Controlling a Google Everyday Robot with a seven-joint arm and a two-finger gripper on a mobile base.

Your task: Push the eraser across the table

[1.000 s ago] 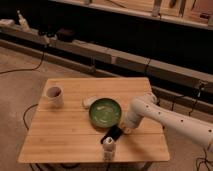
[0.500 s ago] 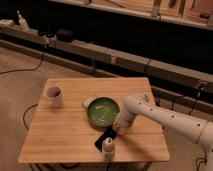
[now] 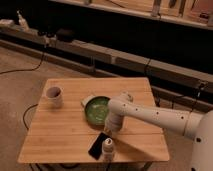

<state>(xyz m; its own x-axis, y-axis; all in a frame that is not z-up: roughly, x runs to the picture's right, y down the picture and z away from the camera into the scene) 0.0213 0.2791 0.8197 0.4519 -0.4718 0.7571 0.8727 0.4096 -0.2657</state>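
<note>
Hovering gripper (image 3: 111, 131) seemingly touches eraser (image 3: 97, 145) (black).

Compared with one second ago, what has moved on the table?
The arm swung left, bringing the tool over the eraser, which slid left along the table near the front edge. The green bowl shifted left; the cup and the white bottle stayed put.

Smooth white arm (image 3: 150, 116), dark-dotted; gripper (image 3: 111, 131) low.
</note>
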